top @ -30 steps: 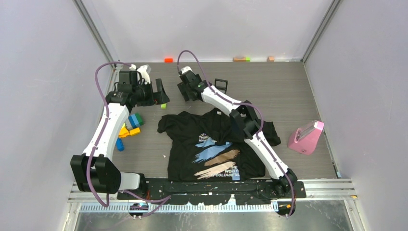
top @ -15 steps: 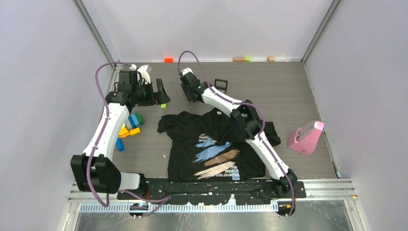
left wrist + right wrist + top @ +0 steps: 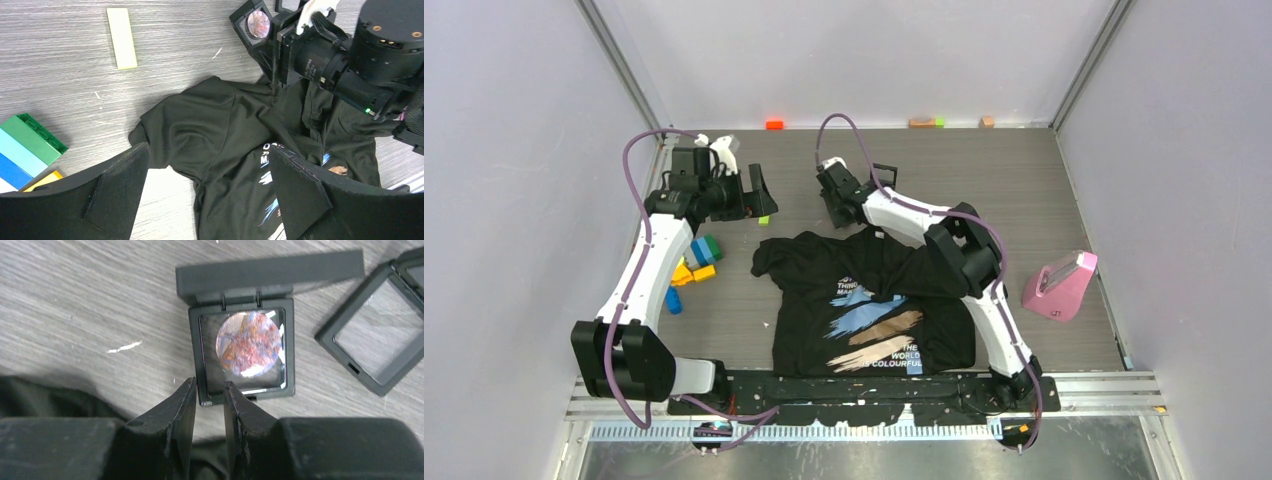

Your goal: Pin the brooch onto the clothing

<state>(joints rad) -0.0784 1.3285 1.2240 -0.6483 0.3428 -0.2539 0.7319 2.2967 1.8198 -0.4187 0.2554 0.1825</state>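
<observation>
Now the right gripper [image 3: 209, 390] had its fingers almost together at the near-left corner of the open box [image 3: 291, 350] holding the brooch [image 3: 248, 343]; whether it gripped was unclear. The left gripper [image 3: 207, 152] hung wide open, empty, just behind the shirt [image 3: 200, 125], which lay on the table [image 3: 60, 75].

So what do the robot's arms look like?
The left arm and right arm are white tubes joined by chunky black joints, each with a looping purple cable. The left gripper and right gripper are black, with two wedge-shaped fingers. A tiny green light glows on the right arm.
</observation>
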